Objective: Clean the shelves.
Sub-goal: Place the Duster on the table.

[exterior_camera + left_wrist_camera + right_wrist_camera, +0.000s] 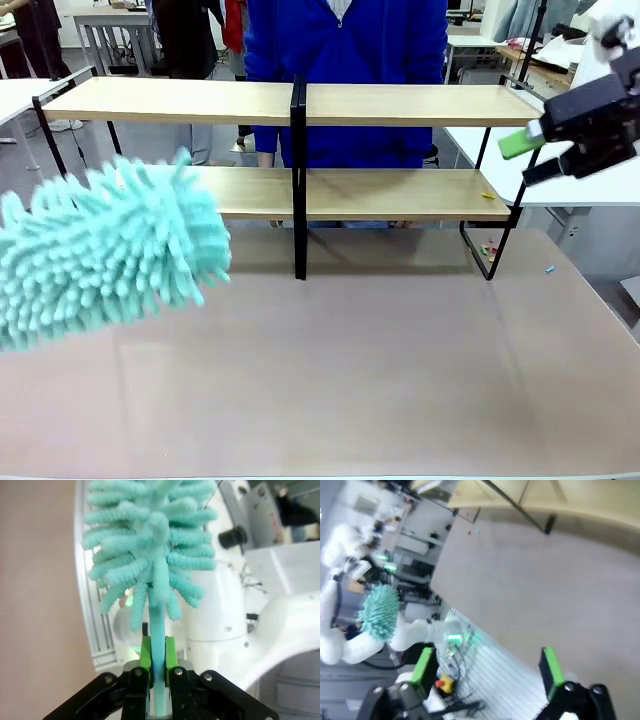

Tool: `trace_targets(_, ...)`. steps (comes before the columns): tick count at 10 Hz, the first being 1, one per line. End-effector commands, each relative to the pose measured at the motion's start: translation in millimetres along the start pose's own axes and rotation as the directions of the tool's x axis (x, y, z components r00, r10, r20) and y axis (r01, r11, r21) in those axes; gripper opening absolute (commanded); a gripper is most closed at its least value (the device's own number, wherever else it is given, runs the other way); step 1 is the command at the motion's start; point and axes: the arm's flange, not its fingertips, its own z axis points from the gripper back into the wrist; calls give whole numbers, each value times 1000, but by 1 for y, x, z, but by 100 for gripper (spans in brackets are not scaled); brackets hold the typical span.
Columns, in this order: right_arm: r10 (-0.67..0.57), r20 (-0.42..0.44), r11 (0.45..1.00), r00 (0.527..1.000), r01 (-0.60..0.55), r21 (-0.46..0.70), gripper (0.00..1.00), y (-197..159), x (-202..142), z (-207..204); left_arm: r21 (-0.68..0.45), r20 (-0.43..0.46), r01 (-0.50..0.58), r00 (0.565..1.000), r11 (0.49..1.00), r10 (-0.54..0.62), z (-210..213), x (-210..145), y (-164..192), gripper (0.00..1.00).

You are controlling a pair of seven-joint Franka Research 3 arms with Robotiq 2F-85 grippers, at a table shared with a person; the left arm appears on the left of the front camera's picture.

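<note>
Looks like a robotics lab or test room set inside a larger workroom. White robot arm bodies (280, 630) with cables and lit green status lights at right of the left wrist view. A pale brown work surface (380, 380) across the lower half of the front view, carrying a wood-and-metal display rack (400, 105). White tables (15, 95) at the left and right edges, a grey metal stand (115, 35) at upper left, people standing along the top edge. A yellow box with a red emergency-stop button (444, 684) at lower left of the right wrist view.
</note>
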Motion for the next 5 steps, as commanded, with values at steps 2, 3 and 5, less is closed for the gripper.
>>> trace_targets(2,-276,-80,952,958,284,110,100,-59,-59,-19,-98,-137,-57,990,994,43,-22,-1,51,12)
trace_targets(3,-339,-128,926,932,354,127,100,-77,-73,-30,-94,-175,-153,975,984,135,-36,-3,71,12)
trace_targets(5,-446,-169,871,879,470,144,100,-110,-102,-54,-51,-188,-334,929,941,320,-52,-12,103,12)
